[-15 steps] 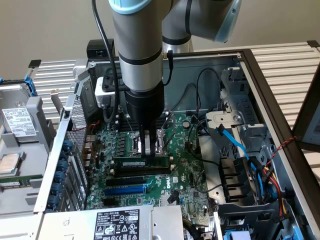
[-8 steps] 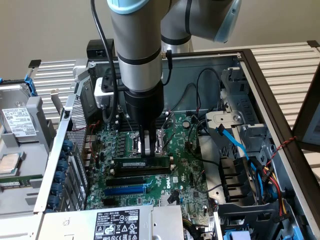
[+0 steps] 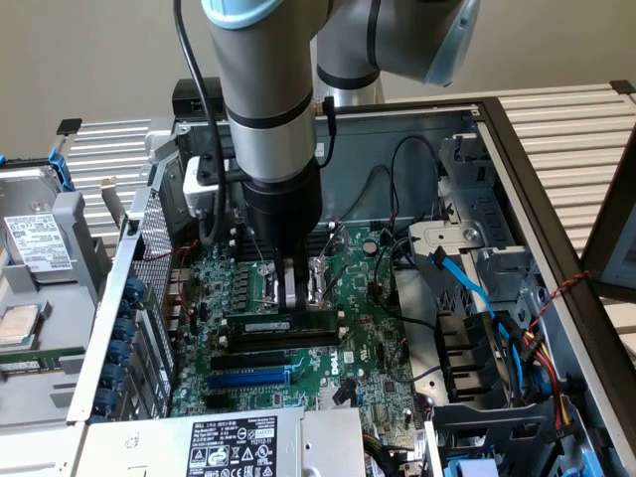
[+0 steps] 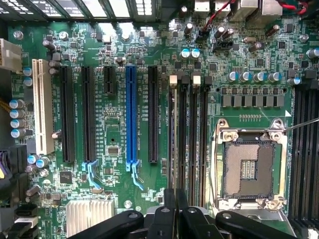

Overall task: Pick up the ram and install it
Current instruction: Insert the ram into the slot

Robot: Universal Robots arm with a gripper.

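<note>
The arm hangs over the open computer case [image 3: 517, 169], and the gripper [image 3: 294, 306] points straight down at the motherboard [image 3: 373, 338]. Its two dark fingers are pressed together with nothing pinched between them. Right under the tips is the ram [image 3: 283, 325]. The green stick with its pale sticker stands on edge, level, along the row of black memory slots [image 3: 283, 341]. The tips are at its upper edge near the middle, but whether they touch it cannot be told from here. Nor can it be told whether the stick is fully seated.

In the wrist view the closed gripper [image 4: 175, 206] sits over the memory slots [image 4: 193, 129], on the side of the row nearer the blue expansion slot [image 4: 131, 119]. The bare processor socket [image 4: 249, 169] lies on the far side of that row. In the exterior view the blue slot [image 3: 248, 378] runs parallel to the ram, one black slot away from the memory row.
</note>
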